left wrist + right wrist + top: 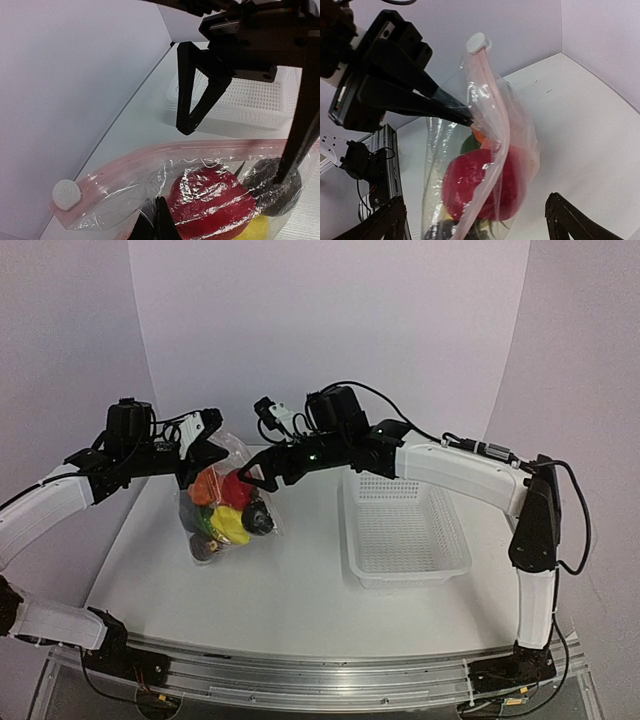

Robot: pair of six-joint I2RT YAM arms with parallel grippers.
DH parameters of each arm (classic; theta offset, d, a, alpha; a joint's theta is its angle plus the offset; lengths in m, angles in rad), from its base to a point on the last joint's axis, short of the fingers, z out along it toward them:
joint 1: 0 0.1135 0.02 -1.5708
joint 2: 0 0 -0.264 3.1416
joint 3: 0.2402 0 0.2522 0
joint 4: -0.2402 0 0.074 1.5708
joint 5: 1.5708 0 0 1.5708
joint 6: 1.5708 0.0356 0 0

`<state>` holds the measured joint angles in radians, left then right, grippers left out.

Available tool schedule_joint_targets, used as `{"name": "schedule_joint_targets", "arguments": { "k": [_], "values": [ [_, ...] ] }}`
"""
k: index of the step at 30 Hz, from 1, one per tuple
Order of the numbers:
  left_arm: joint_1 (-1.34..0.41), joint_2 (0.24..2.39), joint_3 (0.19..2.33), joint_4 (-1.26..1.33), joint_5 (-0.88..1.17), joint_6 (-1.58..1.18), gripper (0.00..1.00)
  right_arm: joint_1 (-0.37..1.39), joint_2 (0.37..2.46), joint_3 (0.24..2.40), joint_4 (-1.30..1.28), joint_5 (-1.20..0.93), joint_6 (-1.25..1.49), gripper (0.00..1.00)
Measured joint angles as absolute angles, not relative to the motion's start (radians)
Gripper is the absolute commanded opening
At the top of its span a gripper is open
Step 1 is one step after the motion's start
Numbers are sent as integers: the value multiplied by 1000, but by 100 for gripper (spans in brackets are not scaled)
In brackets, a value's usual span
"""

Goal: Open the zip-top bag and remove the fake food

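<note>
Jaws: left gripper (463,114) pinches zip-top bag (518,117) | right gripper (257,480) spread, apparently free

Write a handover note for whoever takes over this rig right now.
Left gripper: jaws shut on the zip-top bag, pinching its upper plastic and holding it upright.
Right gripper: jaws open beside the zip strip, holding nothing.
Fake food: all inside the bag. The white basket stands to the right.
Done: bag gripped.
Left: the zip looks shut, with the slider at one end. Open it and take the food out.
</note>
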<state>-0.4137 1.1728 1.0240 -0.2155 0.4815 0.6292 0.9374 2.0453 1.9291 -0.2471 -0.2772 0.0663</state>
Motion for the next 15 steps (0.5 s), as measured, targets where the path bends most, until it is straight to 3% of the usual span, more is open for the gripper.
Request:
{"name": "schedule_joint_targets", "arguments": {
  "k": [2,3,9,13,14,15],
  "values": [
    [-414,1167,1023,-207,492,629,0,937,2057,1938,-248,-261,57,84],
    [-414,1166,1023,-204,497,629,0,936,2064,1942,-248,-258,53,76],
    [-414,1165,1022,-199,514,618,0,935,2124,1997,-248,-270,36,0],
    [-414,1165,1023,-201,523,592,2,937,2135,2007,-249,-286,25,0],
    [-413,1166,1028,-210,528,586,5,937,2134,2007,-249,-289,16,0],
    [-413,1167,1036,-228,535,577,16,937,2134,2007,-249,-293,0,0]
  ]
}}
